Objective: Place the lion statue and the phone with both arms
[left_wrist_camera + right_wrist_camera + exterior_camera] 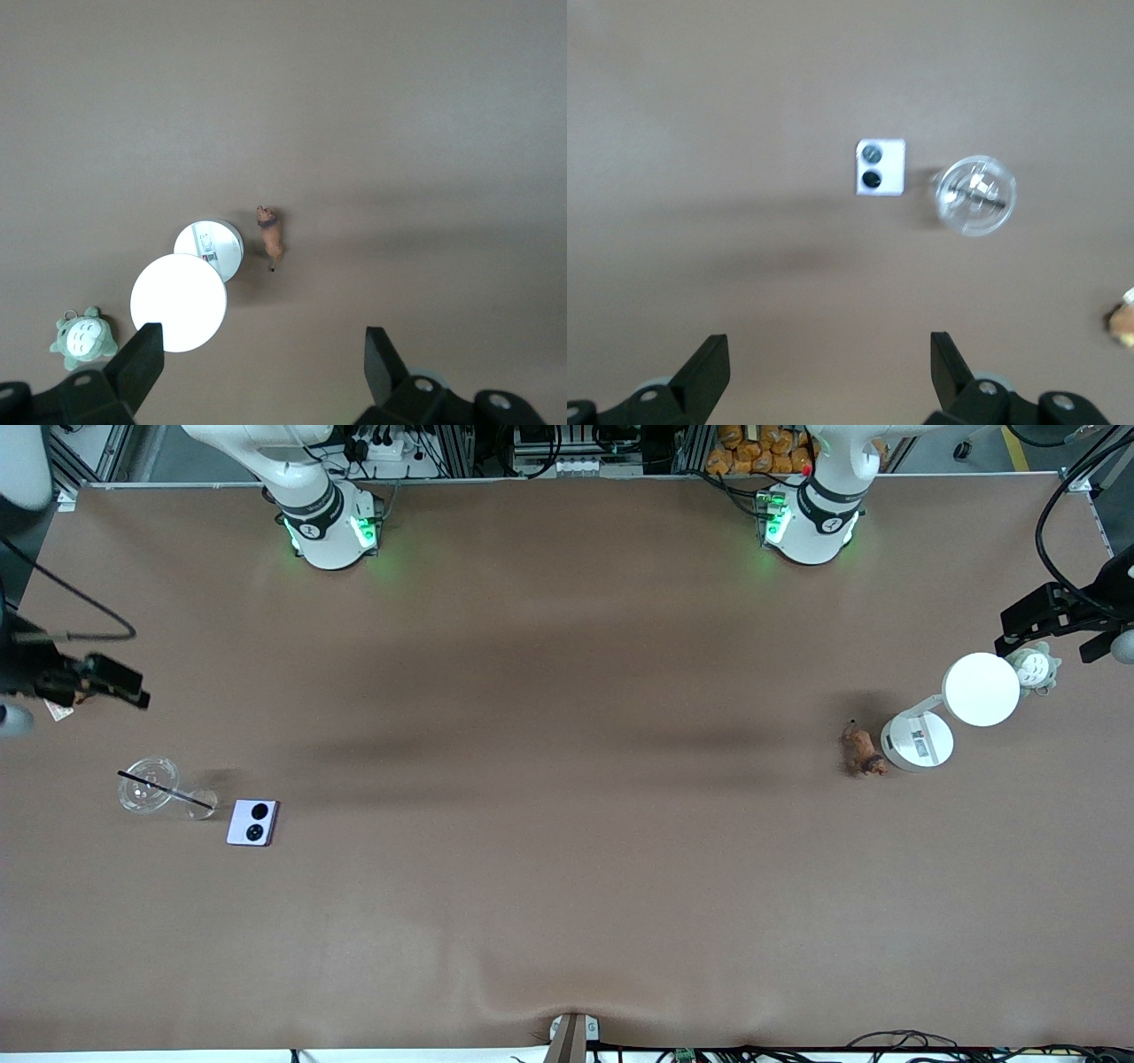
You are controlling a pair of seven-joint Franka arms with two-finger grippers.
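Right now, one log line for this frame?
left gripper: open, high over lamp end | right gripper: open, high near phone | lion statue: on table beside white lamp, untouched

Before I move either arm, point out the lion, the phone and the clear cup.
lion (pixel 862 750): front view, on its reddish-brown body.
phone (pixel 252 822): front view, on its lavender face between the two camera circles.
clear cup (pixel 148 783): front view, on its round lid.

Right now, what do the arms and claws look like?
Both arms are glossy white with black joint rings and green lights glowing at the bases. The left claw and right claw are matte black, each with two blocky fingers; black cables trail from both wrists.
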